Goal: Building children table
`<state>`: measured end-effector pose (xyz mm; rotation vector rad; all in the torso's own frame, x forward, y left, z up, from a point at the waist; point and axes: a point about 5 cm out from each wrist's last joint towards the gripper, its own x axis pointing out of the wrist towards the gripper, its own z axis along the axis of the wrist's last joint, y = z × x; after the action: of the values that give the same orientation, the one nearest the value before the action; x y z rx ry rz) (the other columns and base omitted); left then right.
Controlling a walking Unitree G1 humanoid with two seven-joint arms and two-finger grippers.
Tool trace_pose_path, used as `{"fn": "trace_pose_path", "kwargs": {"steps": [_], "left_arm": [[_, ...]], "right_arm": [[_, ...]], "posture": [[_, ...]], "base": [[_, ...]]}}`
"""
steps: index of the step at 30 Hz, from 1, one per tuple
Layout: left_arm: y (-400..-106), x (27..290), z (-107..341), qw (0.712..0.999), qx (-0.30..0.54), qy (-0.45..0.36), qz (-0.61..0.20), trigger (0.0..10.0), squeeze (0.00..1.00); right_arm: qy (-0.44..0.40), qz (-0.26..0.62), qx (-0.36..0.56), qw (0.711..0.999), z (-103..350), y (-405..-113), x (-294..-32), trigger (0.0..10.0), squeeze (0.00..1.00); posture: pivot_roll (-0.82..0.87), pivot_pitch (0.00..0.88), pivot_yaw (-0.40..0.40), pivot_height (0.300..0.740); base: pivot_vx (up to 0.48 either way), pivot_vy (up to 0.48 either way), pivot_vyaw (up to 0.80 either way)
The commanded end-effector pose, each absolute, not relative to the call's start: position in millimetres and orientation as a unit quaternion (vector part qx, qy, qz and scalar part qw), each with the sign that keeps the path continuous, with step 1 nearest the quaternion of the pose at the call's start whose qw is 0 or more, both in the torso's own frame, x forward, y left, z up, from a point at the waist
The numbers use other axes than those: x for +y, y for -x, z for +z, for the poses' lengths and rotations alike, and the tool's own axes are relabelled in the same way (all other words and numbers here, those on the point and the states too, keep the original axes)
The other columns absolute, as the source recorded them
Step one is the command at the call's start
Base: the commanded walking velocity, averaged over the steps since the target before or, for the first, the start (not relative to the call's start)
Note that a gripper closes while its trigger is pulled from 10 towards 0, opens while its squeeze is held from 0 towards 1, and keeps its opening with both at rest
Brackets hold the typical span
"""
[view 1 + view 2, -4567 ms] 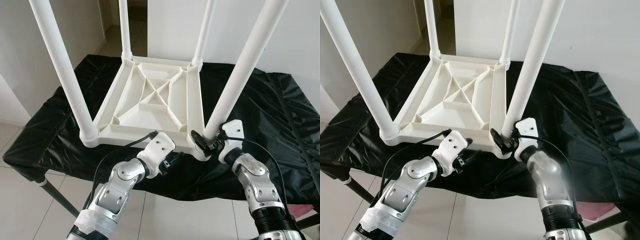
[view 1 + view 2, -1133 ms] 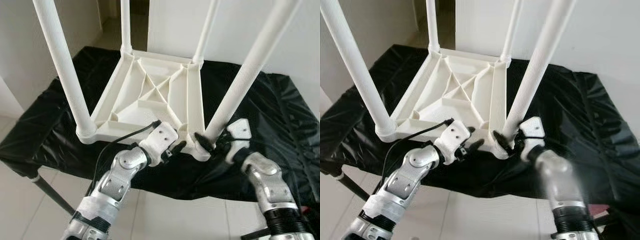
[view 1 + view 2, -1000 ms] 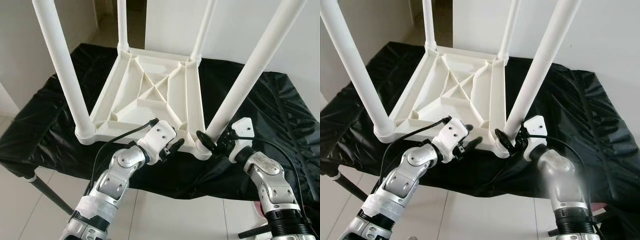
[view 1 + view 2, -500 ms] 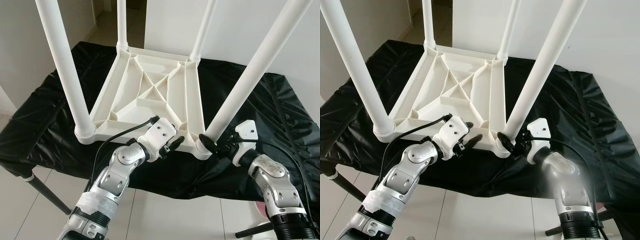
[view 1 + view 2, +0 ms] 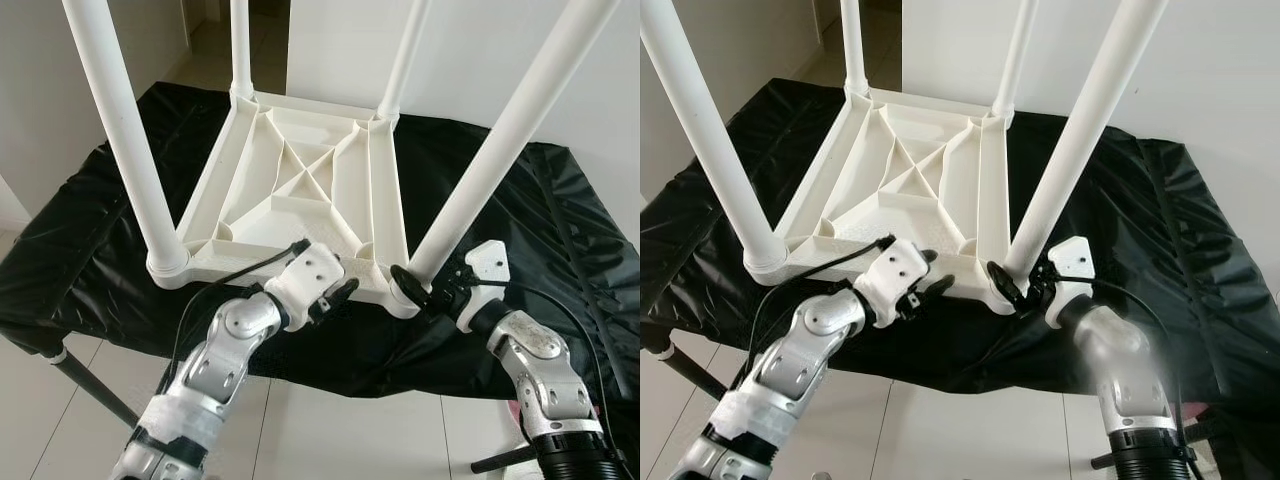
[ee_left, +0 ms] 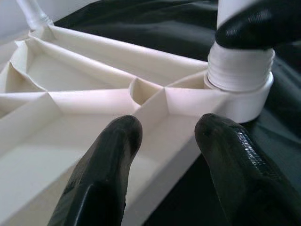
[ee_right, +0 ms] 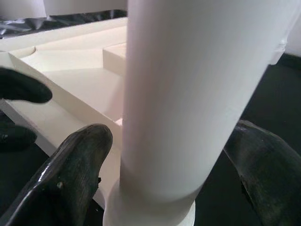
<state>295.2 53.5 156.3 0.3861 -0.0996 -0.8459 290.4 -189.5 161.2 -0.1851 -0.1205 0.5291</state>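
A white children's table [image 5: 300, 190] lies upside down on a black-covered bench, its four legs pointing up. My left gripper [image 5: 338, 290] is at the middle of the near rim [image 6: 155, 113]. It is open, with one finger over the ribbed inside and the other outside the rim. My right gripper [image 5: 420, 290] is at the base of the near right leg [image 5: 480, 170], just above its threaded collar [image 6: 240, 70]. Its fingers [image 7: 80, 174] hug both sides of the leg [image 7: 183, 84].
The black cover [image 5: 80, 250] drapes over the bench edges. The near left leg [image 5: 125, 150] and the two far legs stand tall around the work area. A white wall is close behind. Tiled floor [image 5: 40, 420] lies below the near edge.
My left gripper moved slightly at the table's near rim and now straddles it. The right gripper stayed at the near right leg. The camera shifted slightly.
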Motion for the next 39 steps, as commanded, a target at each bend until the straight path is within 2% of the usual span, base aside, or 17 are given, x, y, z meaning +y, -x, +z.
{"fn": "trace_pose_path", "kwargs": {"steps": [1, 5, 6, 8, 9, 10, 14, 18, 19, 20, 21, 31, 32, 34, 39], "left_arm": [[-291, 52, 154, 0.890, -0.042, -0.180, -0.417, 10.0, 0.00], [-288, 52, 153, 0.886, -0.039, -0.176, -0.426, 10.0, 0.00], [-277, 50, 150, 0.868, -0.035, -0.168, -0.466, 10.0, 0.00], [-271, 47, 151, 0.859, -0.035, -0.154, -0.487, 10.0, 0.00], [-266, 45, 153, 0.853, -0.037, -0.143, -0.501, 10.0, 0.00], [-263, 42, 156, 0.849, -0.041, -0.135, -0.510, 10.0, 0.00], [-259, 38, 160, 0.840, -0.052, -0.134, -0.523, 10.0, 0.00], [-261, 37, 157, 0.847, -0.046, -0.128, -0.514, 10.0, 0.00], [-261, 37, 154, 0.851, -0.038, -0.121, -0.511, 10.0, 0.00], [-261, 37, 153, 0.851, -0.037, -0.120, -0.511, 10.0, 0.00], [-261, 37, 153, 0.852, -0.034, -0.119, -0.509, 10.0, 0.00], [-275, 48, 146, 0.891, -0.017, -0.137, -0.432, 10.0, 0.00], [-283, 53, 142, 0.907, -0.006, -0.135, -0.399, 10.0, 0.00], [-283, 53, 142, 0.907, -0.007, -0.133, -0.399, 10.0, 0.00], [-285, 53, 148, 0.909, -0.016, -0.125, -0.397, 10.0, 0.00]], "right_arm": [[0.095, 0.269, -0.065, 0.956, 163, -289, -190, 10.0, 0.00], [0.097, 0.274, -0.067, 0.954, 162, -290, -187, 10.0, 0.00], [0.095, 0.275, -0.069, 0.954, 162, -293, -185, 3.5, 0.00], [0.093, 0.277, -0.069, 0.954, 161, -294, -185, 3.5, 0.00], [0.090, 0.278, -0.068, 0.954, 160, -294, -185, 1.5, 0.00], [0.086, 0.279, -0.065, 0.954, 158, -295, -185, 0.0, 0.00], [0.079, 0.279, -0.059, 0.955, 151, -298, -183, 0.0, 0.00], [0.067, 0.280, -0.051, 0.956, 143, -304, -175, 0.0, 0.00], [0.052, 0.273, -0.044, 0.960, 137, -305, -170, 1.7, 0.00], [0.049, 0.271, -0.042, 0.960, 137, -305, -169, 1.7, 0.00], [0.044, 0.269, -0.041, 0.961, 135, -305, -167, 10.0, 0.00], [0.031, 0.166, -0.019, 0.985, 127, -302, -161, 10.0, 0.00], [0.015, 0.098, -0.013, 0.995, 125, -300, -159, 10.0, 0.00], [0.010, 0.084, -0.009, 0.996, 124, -299, -158, 10.0, 0.00], [-0.014, -0.025, -0.012, 1.000, 120, -293, -149, 10.0, 0.00]], "posture": [[-0.07, 0.108, -0.083, 0.740], [-0.07, 0.110, -0.080, 0.740], [-0.07, 0.112, -0.075, 0.740], [-0.07, 0.111, -0.074, 0.740], [-0.07, 0.111, -0.074, 0.740], [-0.06, 0.109, -0.069, 0.740], [-0.06, 0.101, -0.065, 0.740], [-0.07, 0.098, -0.056, 0.740], [-0.07, 0.095, -0.055, 0.740], [-0.07, 0.095, -0.055, 0.740], [-0.06, 0.091, -0.055, 0.740], [-0.05, 0.067, -0.052, 0.740], [-0.05, 0.057, -0.050, 0.740], [-0.05, 0.057, -0.050, 0.740], [-0.04, 0.038, -0.033, 0.740]], "base": [[0.000, 0.000, 0.00], [0.000, 0.000, 0.00], [0.000, 0.000, 0.00], [0.000, 0.000, 0.00], [0.000, 0.000, 0.00], [0.000, 0.000, 0.00], [0.000, 0.000, 0.00], [0.000, 0.000, 0.00], [0.000, 0.000, 0.00], [0.000, 0.000, 0.00], [0.000, 0.000, 0.00], [0.000, 0.000, 0.00], [0.000, 0.000, 0.00], [0.000, 0.000, 0.00], [0.000, 0.000, 0.00]]}}
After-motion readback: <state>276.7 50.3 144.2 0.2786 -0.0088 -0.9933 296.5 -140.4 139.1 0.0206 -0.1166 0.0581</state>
